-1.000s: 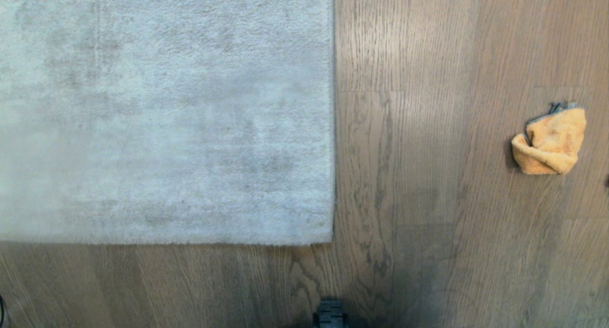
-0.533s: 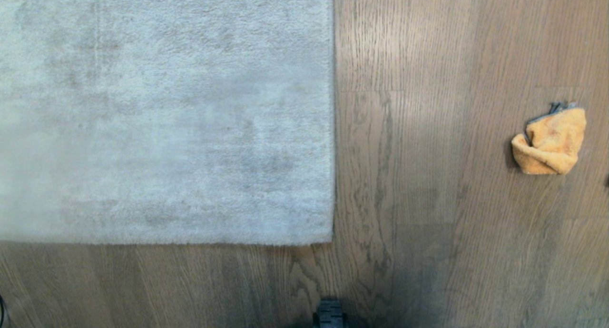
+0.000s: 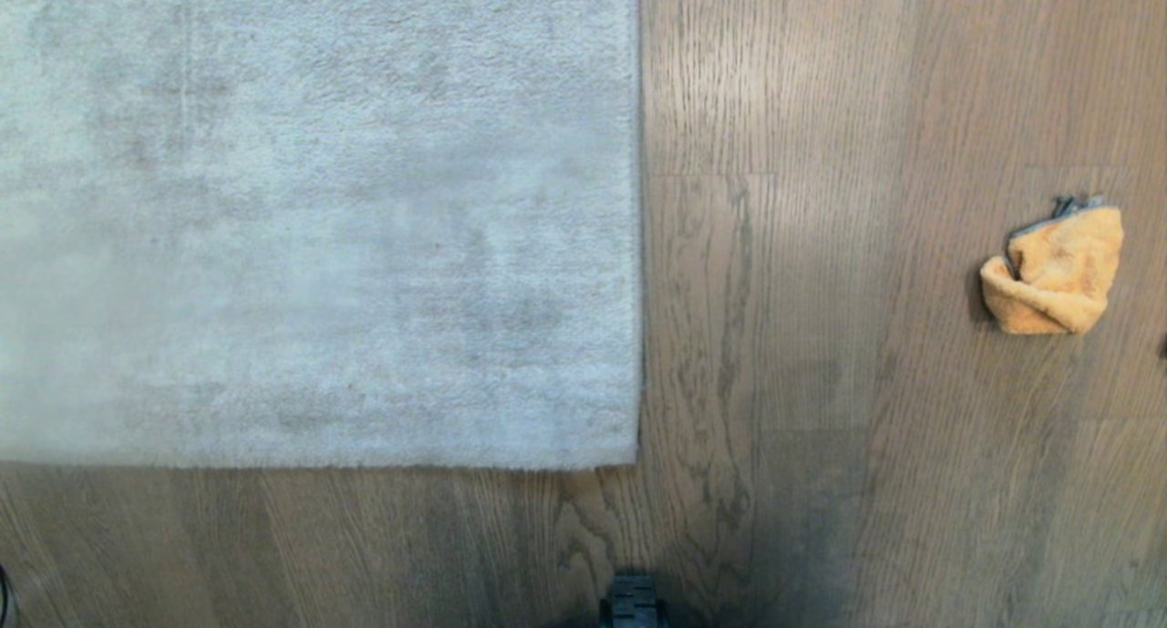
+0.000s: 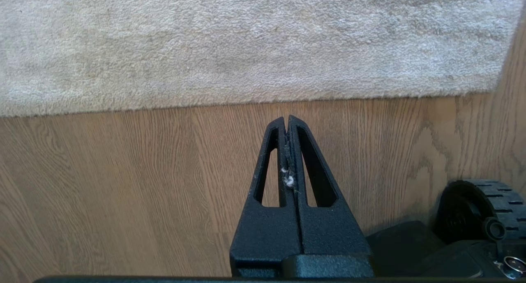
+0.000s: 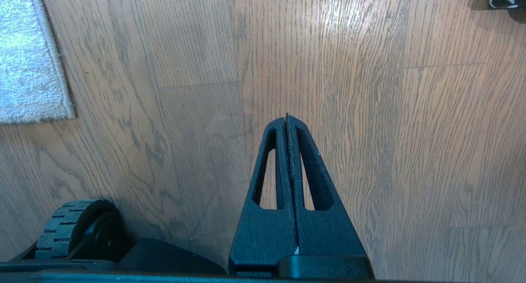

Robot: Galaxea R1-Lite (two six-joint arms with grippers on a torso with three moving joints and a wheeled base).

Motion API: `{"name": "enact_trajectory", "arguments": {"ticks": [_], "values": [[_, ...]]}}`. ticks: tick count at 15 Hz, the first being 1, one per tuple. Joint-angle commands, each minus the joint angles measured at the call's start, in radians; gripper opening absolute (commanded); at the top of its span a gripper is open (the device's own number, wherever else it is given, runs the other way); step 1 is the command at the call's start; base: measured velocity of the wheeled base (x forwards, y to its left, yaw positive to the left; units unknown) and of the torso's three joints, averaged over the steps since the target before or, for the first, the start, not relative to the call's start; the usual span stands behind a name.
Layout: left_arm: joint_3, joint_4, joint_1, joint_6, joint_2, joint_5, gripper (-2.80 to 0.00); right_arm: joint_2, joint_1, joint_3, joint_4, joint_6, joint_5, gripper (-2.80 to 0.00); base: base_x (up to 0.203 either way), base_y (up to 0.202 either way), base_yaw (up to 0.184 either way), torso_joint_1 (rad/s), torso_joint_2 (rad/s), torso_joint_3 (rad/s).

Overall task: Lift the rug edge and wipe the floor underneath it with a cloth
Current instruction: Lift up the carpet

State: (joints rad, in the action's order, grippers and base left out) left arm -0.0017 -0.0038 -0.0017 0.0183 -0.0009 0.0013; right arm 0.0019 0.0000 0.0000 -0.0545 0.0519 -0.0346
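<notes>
Rug edge (image 3: pixel 636 245) lies flat on the wood-grain floor (image 3: pixel 775 291); cloth (image 3: pixel 1053 268) sits far right. Left gripper (image 4: pixel 287 118) and right gripper (image 5: pixel 286 118) are pressed together, empty.

One rug (image 3: pixel 319 218), one cloth (image 3: pixel 1053 272), two end effectors (image 4: pixel 287 120) (image 5: pixel 286 119).

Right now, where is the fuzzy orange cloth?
In the head view the cloth lies crumpled on the bare wood floor far out on the robot's right, well apart from the rug edge, with no gripper near it.
</notes>
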Motion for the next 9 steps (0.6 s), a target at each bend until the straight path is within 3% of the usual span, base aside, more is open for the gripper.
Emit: {"name": "enact_trajectory", "arguments": {"ticks": [1,9], "values": [[0.0,-0.001,0.0,0.0,0.001,0.0,-2.8,0.0,0.0,0.0,-0.001,0.0,-0.001,-2.8,0.0,0.0,0.0,0.0,0.0,0.0],[0.0,-0.001,0.0,0.002,0.001,0.0,-2.8,0.0,0.0,0.0,-0.001,0.0,-0.001,-2.8,0.0,0.0,0.0,0.0,0.0,0.0]]}}
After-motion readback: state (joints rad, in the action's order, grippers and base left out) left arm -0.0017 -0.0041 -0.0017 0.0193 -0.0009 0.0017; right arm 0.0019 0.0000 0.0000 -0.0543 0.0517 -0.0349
